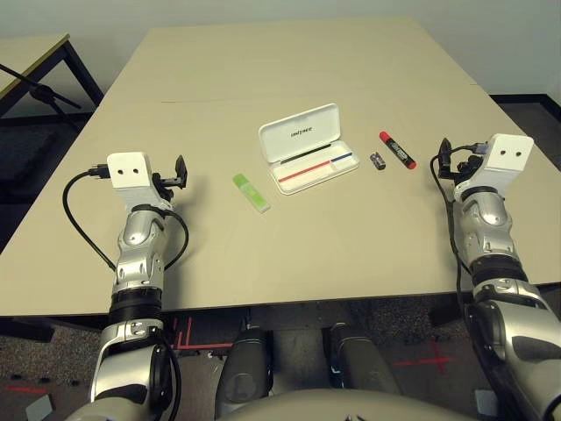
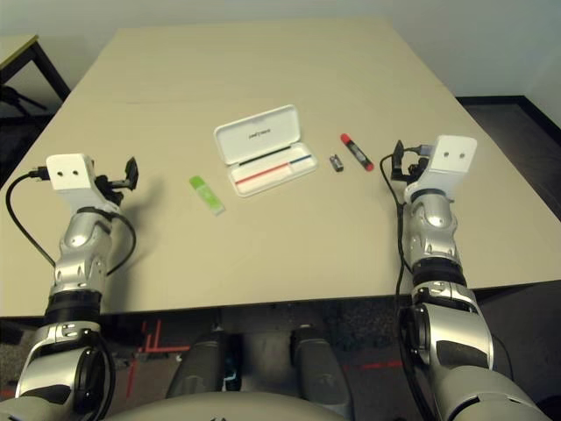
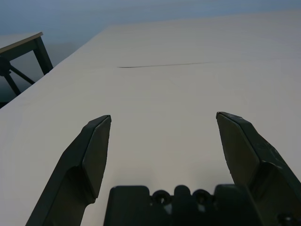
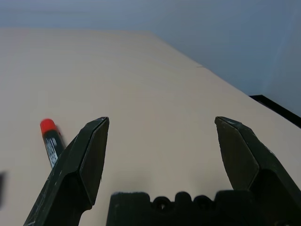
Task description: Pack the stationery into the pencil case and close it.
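The white pencil case [image 1: 308, 147] lies open mid-table, its lid tilted back and red and blue stripes showing inside. A light-green translucent bar [image 1: 251, 193] rests just left of it. To its right lie a stubby dark-and-silver cylinder [image 1: 378, 160] and a red marker [image 1: 397, 150] with a black barrel, also the red marker [image 4: 51, 139] in the right wrist view. My left gripper [image 1: 181, 171] hovers open well left of the green bar, holding nothing. My right gripper [image 1: 444, 158] is open a little right of the marker, also holding nothing.
The tan table [image 1: 289, 61] runs far back, with a faint seam [image 3: 162, 65] across it. A dark-framed side table [image 1: 39, 66] stands off the far left corner. The near table edge runs beneath my forearms.
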Robot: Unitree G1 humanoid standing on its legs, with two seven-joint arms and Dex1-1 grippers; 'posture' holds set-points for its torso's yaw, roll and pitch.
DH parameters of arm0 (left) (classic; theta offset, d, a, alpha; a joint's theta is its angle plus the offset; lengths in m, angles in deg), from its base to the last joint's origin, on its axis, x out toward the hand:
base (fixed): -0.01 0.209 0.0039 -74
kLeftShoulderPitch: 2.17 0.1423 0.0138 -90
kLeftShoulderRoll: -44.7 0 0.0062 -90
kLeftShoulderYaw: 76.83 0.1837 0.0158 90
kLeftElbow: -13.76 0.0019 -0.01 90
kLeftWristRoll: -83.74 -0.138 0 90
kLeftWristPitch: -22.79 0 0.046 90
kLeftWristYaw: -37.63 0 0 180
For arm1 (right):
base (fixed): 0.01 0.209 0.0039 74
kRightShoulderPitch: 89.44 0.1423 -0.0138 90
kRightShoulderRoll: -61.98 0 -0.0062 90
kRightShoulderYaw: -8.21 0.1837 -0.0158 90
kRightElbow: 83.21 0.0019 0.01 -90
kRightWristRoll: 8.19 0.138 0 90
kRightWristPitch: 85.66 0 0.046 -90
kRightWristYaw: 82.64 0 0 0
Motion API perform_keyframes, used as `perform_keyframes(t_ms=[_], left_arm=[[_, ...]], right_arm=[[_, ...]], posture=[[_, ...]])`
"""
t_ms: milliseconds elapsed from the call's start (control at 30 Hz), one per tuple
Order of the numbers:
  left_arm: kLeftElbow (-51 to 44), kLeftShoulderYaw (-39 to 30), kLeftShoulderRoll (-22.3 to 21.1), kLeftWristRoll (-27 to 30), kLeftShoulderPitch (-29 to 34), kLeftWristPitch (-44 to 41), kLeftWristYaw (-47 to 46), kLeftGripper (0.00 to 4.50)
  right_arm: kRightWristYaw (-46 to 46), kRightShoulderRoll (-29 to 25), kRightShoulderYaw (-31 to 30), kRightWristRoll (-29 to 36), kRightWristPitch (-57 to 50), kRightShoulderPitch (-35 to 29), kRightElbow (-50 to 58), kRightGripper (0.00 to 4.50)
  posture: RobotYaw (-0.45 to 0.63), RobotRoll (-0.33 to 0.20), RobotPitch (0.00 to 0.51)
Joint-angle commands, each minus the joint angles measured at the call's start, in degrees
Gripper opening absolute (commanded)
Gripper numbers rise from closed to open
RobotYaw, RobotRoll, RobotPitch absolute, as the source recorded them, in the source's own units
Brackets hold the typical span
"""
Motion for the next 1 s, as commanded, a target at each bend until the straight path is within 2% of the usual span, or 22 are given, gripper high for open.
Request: perform_keyframes(t_ms=[33, 267, 367, 467, 567, 800, 1000], left_arm=[[0.3, 0.4, -0.3, -0.4, 0.0, -0.2, 0.5, 4.50], [-0.9, -0.3, -4.2, 0.6, 1.2, -1.0, 5.5, 4.50], [-0.7, -0.3, -7.2, 1.9, 1.2, -1.1, 10.5, 4.50], [-4.2, 0.4, -9.9, 4.5, 0.5, -4.7, 16.6, 4.50], [-6.2, 3.6, -12.8, 5.0, -0.2, -6.8, 24.6, 4.50], [-11.7, 12.8, -15.3, 4.3, -2.5, -11.6, 37.4, 4.50], [-13.4, 19.9, -16.5, 3.1, -5.5, -12.6, 47.0, 4.50]], right_arm=[[-0.3, 0.1, 0.5, 0.4, -0.8, -1.4, 2.4, 4.46], [0.7, 2.7, -1.4, 0.0, -3.0, -1.8, 7.3, 4.46], [1.6, 4.1, -2.2, -0.2, -3.8, -1.8, 7.6, 4.46], [3.1, 4.1, -2.8, 0.0, -5.6, -1.9, 9.0, 4.46], [6.2, 3.8, -4.3, -0.2, -6.5, -1.9, 10.3, 4.46], [18.4, 1.5, -7.6, 1.1, -11.5, -0.4, 13.5, 4.46], [35.8, -3.1, -12.5, 2.9, -17.8, 1.7, 17.5, 4.46]], posture=[[-0.06, 0.000, 0.105], [-0.05, 0.000, 0.101], [-0.02, 0.000, 0.094], [-0.03, 0.000, 0.096], [-0.02, 0.000, 0.092], [-0.03, 0.000, 0.093], [-0.02, 0.000, 0.095]])
